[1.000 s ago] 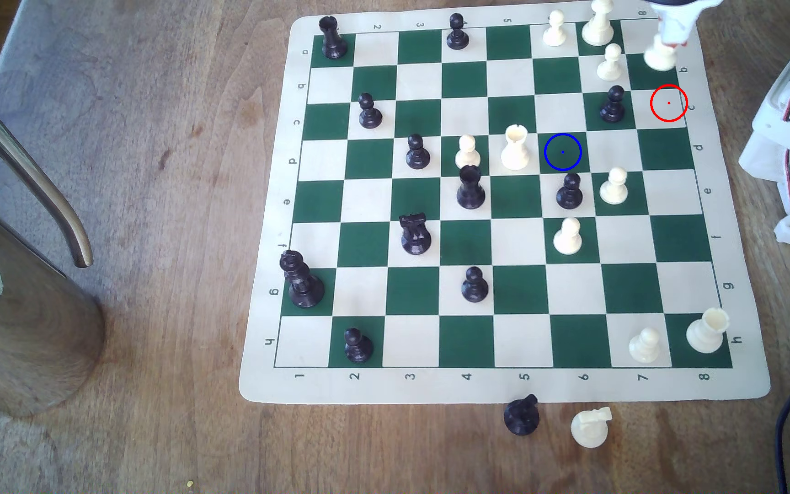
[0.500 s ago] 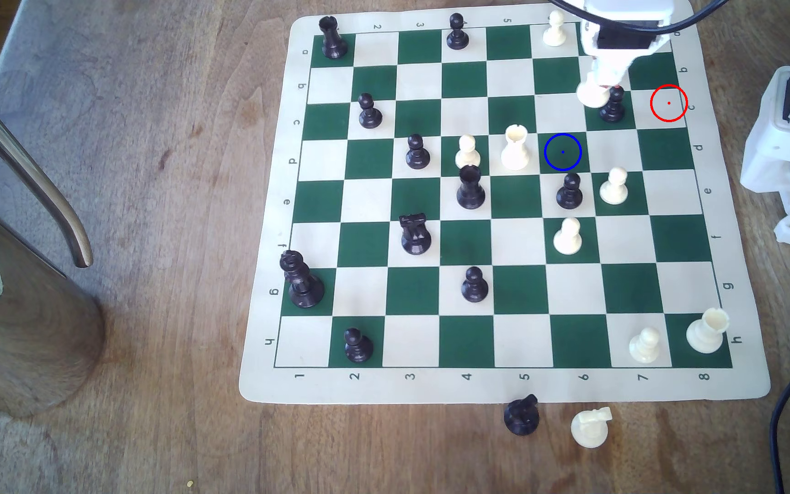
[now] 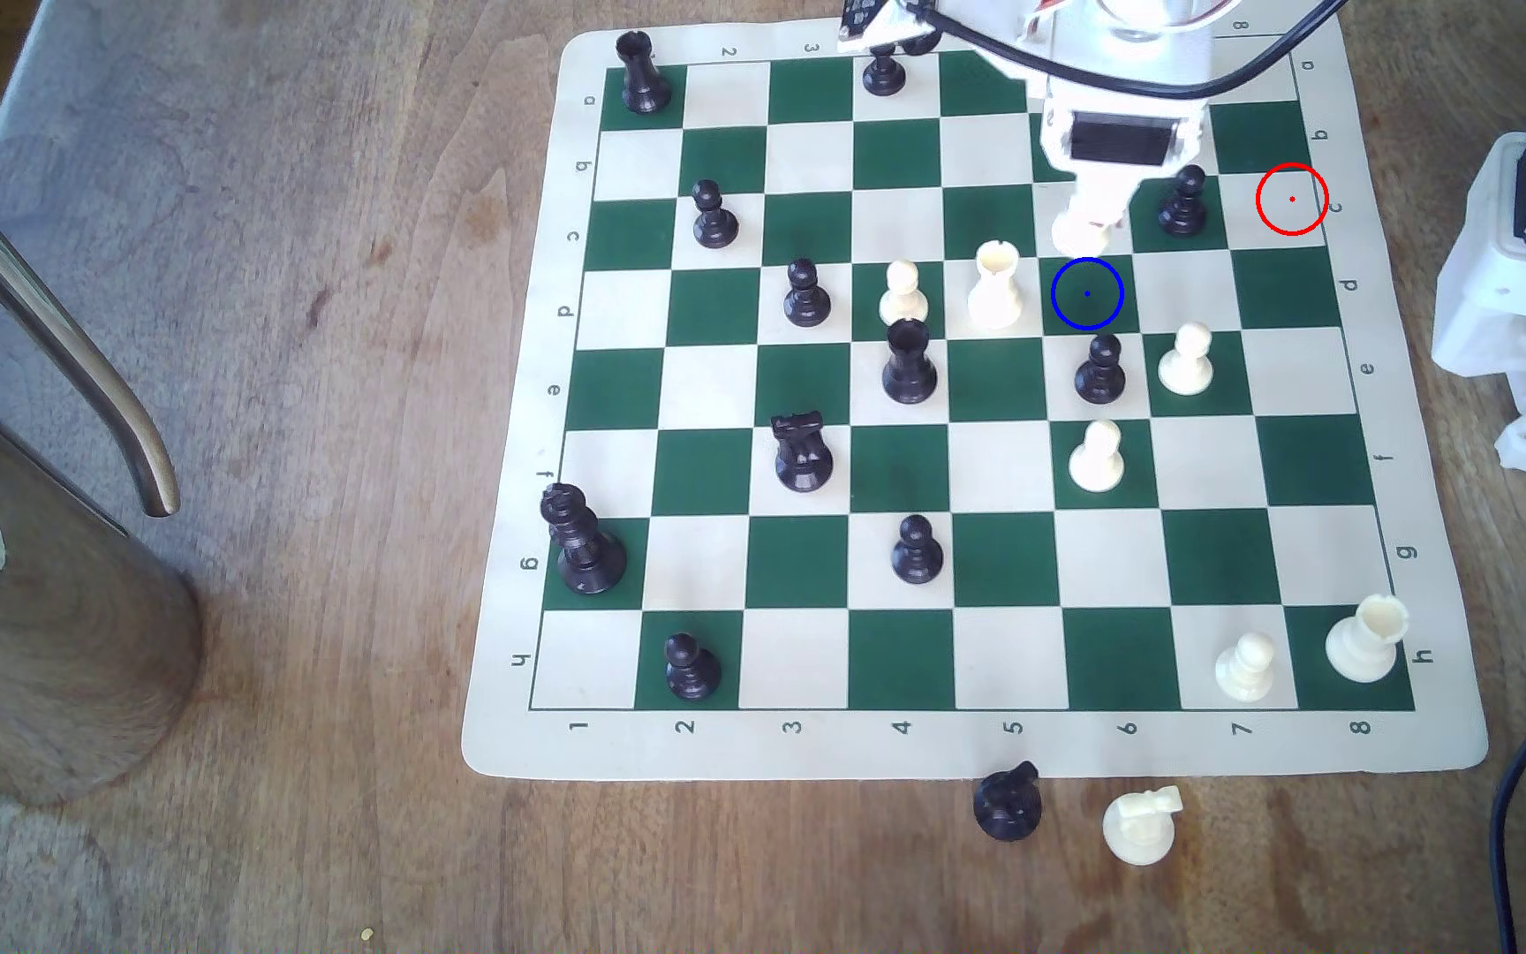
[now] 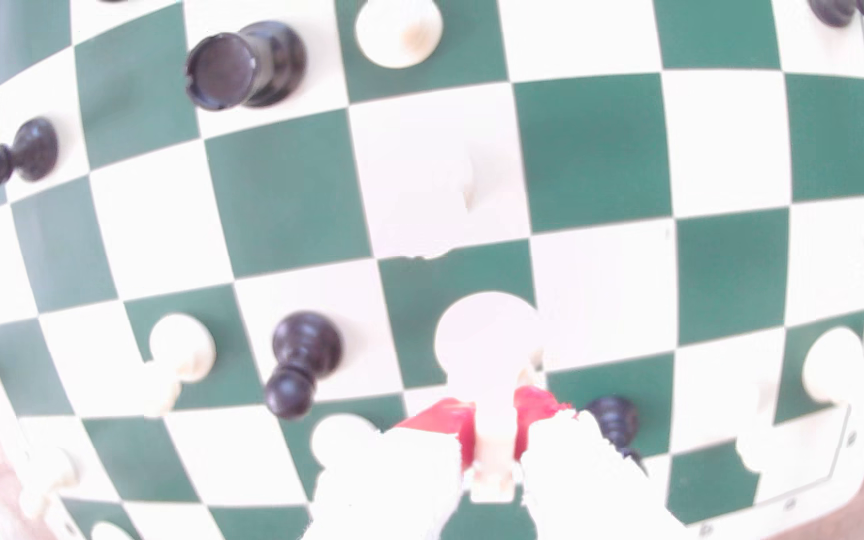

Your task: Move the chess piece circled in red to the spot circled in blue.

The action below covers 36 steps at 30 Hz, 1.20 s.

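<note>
One knight (image 3: 1079, 237) hangs in the pincer (image 4: 492, 446), jaws clamped on its stem. Within the last second it has crossed from the board's far corner to just short of the spot (image 3: 1087, 293); lowering comes next, I judge.

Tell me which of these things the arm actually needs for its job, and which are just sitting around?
Needed:
- gripper, shut on the cream chess piece
- blue-ringed green square
- empty red-ringed square

Just lying about:
- cream rook beside the blue ring
- two pieces off the board
- metal pot
</note>
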Available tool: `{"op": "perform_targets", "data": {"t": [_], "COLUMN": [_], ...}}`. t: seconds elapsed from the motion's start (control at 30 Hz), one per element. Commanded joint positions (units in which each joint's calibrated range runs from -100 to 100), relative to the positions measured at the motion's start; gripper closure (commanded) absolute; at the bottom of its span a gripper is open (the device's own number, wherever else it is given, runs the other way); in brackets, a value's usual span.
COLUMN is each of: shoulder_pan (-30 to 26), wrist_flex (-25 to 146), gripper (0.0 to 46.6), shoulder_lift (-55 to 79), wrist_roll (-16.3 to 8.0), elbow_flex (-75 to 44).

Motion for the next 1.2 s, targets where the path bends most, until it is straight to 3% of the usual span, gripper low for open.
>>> {"op": "perform_targets", "data": {"t": [0.0, 0.3, 1.17], "shoulder_pan": [-0.04, -3.17, -0.75], "wrist_flex": [-1.96, -2.69, -6.95], "gripper": [46.2, 46.2, 46.2], "shoulder_lift": [2.39, 2.82, 6.89], "wrist_roll": [-0.59, -1.61, -0.63], "elbow_flex": [-0.22, 2.4, 3.58]}}
